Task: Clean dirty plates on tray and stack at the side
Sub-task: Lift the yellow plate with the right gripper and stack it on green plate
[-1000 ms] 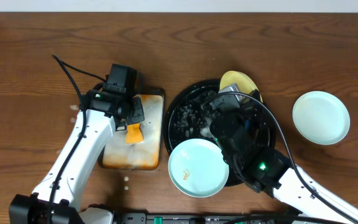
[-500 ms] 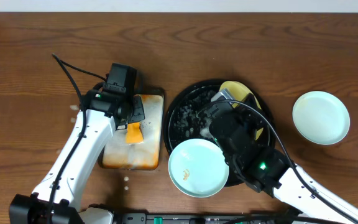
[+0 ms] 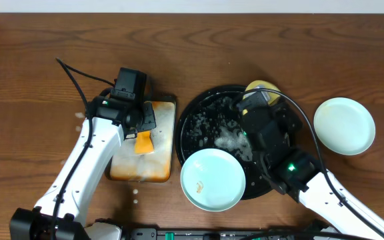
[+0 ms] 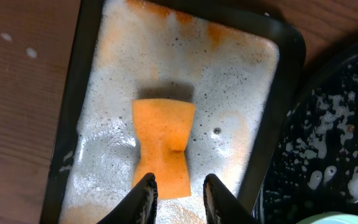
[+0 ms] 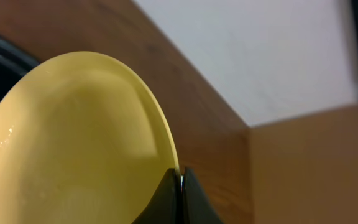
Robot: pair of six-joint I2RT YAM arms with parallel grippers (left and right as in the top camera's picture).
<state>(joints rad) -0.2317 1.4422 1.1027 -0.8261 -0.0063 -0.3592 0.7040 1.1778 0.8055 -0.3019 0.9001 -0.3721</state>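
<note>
- The yellow plate (image 3: 261,87) is pinched at its rim by the right gripper (image 5: 180,182), whose fingers are pressed together on the thin edge. It is held tilted over the far edge of the black tray (image 3: 187,127), probably so that drips fall into the tray and its face can be reached for wiping.
- The orange sponge (image 4: 165,146) is not held by the left gripper (image 4: 179,182), with the jaws part open above it. It lies on the foamy pan (image 4: 79,93), presumably to be loaded with suds before scrubbing.
- One mint plate (image 3: 212,180) is seen lying across the near rim of the tray, with a small orange speck on it, so it is judged not yet cleaned.
- The other mint plate (image 3: 344,125) is set on the table (image 3: 245,40) to the right, well apart from the tray, apparently as the start of the stack.
- Compared with a second ago, the yellow plate is shown more edge-on in the overhead view after a brief dip toward the tray.
- The right arm is shifted rightward, so more foam in the tray is uncovered.
- The left arm, sponge and both mint plates are unchanged.
</note>
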